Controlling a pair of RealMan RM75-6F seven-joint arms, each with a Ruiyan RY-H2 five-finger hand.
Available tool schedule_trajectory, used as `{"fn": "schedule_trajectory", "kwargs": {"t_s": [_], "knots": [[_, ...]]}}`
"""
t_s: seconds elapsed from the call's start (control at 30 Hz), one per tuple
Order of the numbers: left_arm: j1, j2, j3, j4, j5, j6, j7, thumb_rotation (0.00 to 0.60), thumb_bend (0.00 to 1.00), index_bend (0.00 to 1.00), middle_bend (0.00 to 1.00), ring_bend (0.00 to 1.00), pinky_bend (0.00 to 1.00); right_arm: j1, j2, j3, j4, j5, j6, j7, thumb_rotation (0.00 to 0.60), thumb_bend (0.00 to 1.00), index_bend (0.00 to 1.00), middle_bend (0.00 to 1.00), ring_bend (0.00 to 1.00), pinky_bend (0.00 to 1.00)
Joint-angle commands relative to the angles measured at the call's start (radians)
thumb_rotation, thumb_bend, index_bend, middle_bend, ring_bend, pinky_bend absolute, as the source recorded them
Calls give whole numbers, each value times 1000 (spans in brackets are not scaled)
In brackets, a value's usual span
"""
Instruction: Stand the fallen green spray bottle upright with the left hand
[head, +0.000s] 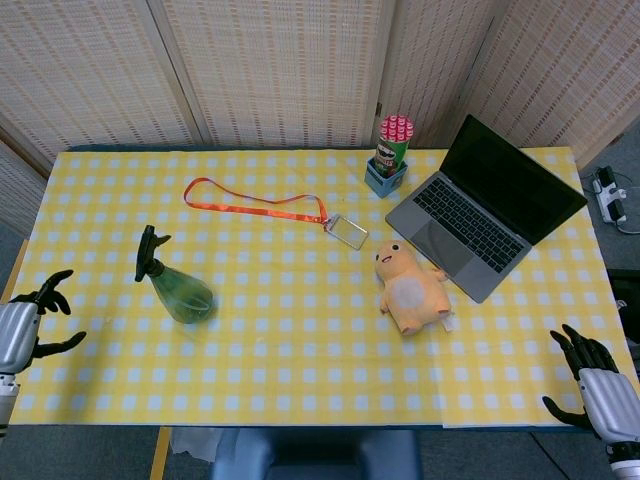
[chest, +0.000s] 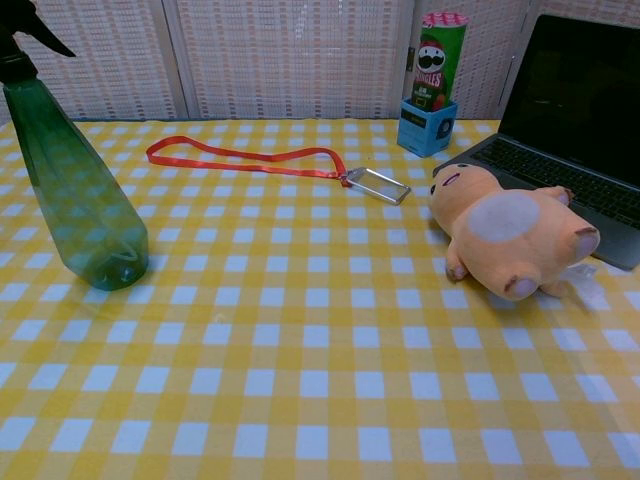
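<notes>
Yellow checked tablecloth (head: 300, 340); green spray bottle (head: 178, 288) stands upright, left of centre. My left hand (head: 25, 325) sits well apart, fingers spread, holding nothing. Looks light, slick plastic; I'd grasp its narrow neck

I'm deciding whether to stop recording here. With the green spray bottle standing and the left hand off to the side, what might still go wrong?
The green spray bottle stands on its base but looks tilted in the chest view, so it may tip over again. The left hand hangs open at the table's left edge, apart from the bottle; a swing inward might knock it. The right hand is at the far right corner, no threat.
</notes>
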Motion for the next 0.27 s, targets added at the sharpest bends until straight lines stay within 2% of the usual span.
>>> {"fn": "schedule_trajectory", "kwargs": {"t_s": [0.03,0.13,0.27], "knots": [[70,-15,72,-32,35,40,134,600,139,103,7,0,0,-22,-27,20,17,-34,81,-35,593,294,0,0,0,0],[76,-10,81,-82,62,49,200,600,127,30,0,0,0,-33,-38,26,17,-45,117,-60,593,293,0,0,0,0],[83,-6,79,-99,69,52,217,600,125,27,0,0,0,-36,-32,22,11,-42,114,-60,593,293,0,0,0,0]]}}
